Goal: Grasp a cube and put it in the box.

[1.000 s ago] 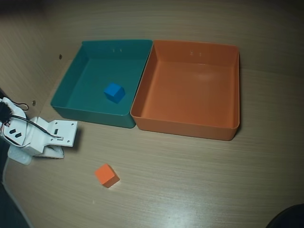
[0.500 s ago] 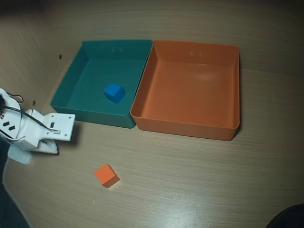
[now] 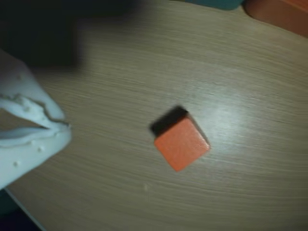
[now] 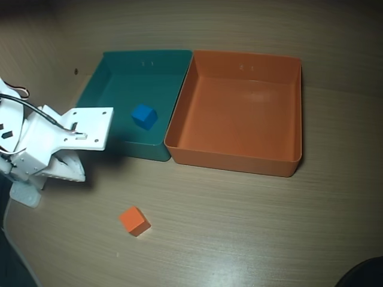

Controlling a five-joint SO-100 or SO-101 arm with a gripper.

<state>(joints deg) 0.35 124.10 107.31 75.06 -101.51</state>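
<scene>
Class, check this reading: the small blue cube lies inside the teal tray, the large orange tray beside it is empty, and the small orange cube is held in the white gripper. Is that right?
Not quite. The small matte orange cube is not held: it lies free on the wooden table, apart from the white gripper, as the overhead view shows. The small blue cube does lie in the teal plastic tray, and the shallow orange plastic tray is empty.

The overhead view looks steeply down from well above on the wooden worktop (image 4: 251, 227), taking in both trays at the far side and the arm at the left edge. The wrist view rides close above the worktop, angled down, with the gripper (image 3: 29, 139) entering from its left. Both views share the orange cube (image 3: 182, 144) (image 4: 134, 220) and the bare wood around it.
</scene>
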